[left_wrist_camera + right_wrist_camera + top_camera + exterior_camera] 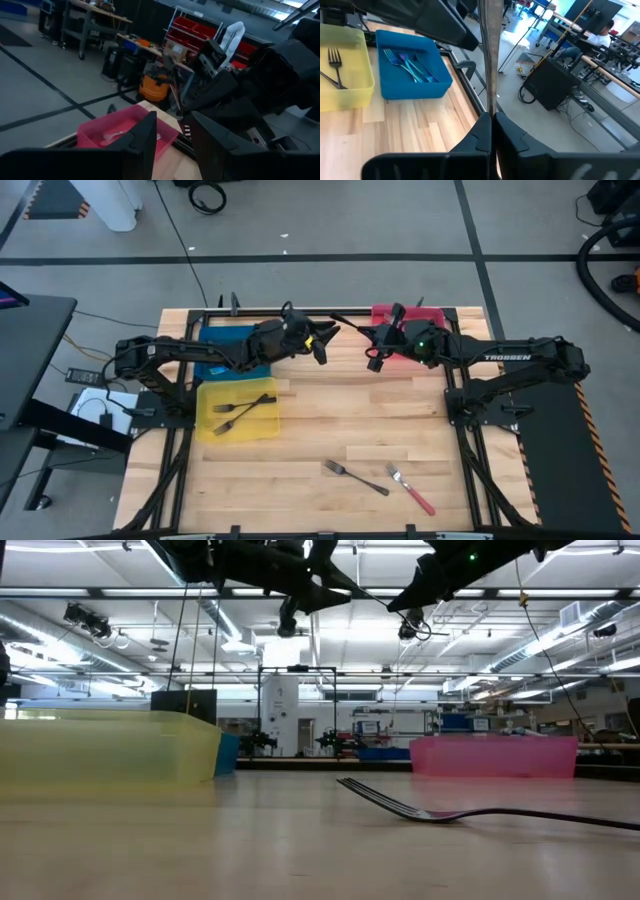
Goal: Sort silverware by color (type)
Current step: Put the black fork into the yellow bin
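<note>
Grey metal, a thin strip seen edge-on (490,55), rises from the right end effector (492,117), whose fingers are pressed together on it. It is probably a fork handle, but its far end runs off the top of the right wrist picture, so no tines show. In the high view this end effector hangs at upper centre, just in front of the pink tray (385,313). The arm covers most of that tray. From the left wrist view only a pale blur can be made out inside it. The left end effector (172,120) hovers close by, facing the right one at upper centre of the high view. Its two fingers stand apart with nothing visible between them, and beyond them the right arm's dark bulk blocks much of the scene. In the upper left of the right wrist picture, the blue tray (412,91) holds several blue-handled forks (412,65), overlapped too closely to count. At that picture's left edge is the yellow tray (345,97), partly cut off, with two dark forks (335,62) in it. Two pieces lie loose on the wooden counter (330,420) at lower centre of the high view: a grey fork (355,477) and, just right of it, a red-handled fork (412,489), near each other but not touching.
</note>
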Controlling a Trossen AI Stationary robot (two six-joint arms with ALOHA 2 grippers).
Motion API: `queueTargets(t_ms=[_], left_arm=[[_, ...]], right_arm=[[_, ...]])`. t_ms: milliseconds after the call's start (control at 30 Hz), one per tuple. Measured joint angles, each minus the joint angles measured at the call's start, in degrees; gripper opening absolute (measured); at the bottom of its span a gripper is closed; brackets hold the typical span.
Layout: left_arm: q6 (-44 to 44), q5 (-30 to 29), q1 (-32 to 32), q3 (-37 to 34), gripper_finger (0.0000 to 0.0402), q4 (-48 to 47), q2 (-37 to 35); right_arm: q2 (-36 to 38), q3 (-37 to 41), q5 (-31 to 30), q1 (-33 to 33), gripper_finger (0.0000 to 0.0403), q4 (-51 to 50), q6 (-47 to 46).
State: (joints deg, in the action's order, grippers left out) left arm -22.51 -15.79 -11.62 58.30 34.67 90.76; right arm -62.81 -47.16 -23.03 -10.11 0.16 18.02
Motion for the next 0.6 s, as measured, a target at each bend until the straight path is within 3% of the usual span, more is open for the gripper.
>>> queueTargets(t_ms=[367, 600], left_arm=[[-0.78, 1.11, -0.07, -0.02, 0.0121, 4.0, 0.0], [-0.64, 1.18, -1.43, -0.02, 0.0121, 5.35, 0.0]], right_arm=[[-0.02, 0.0, 0.63, 0.0, 0.0012, 0.66, 0.11], [-1.01, 0.0, 5.82, 0.02, 0.0012, 1.16, -0.27]])
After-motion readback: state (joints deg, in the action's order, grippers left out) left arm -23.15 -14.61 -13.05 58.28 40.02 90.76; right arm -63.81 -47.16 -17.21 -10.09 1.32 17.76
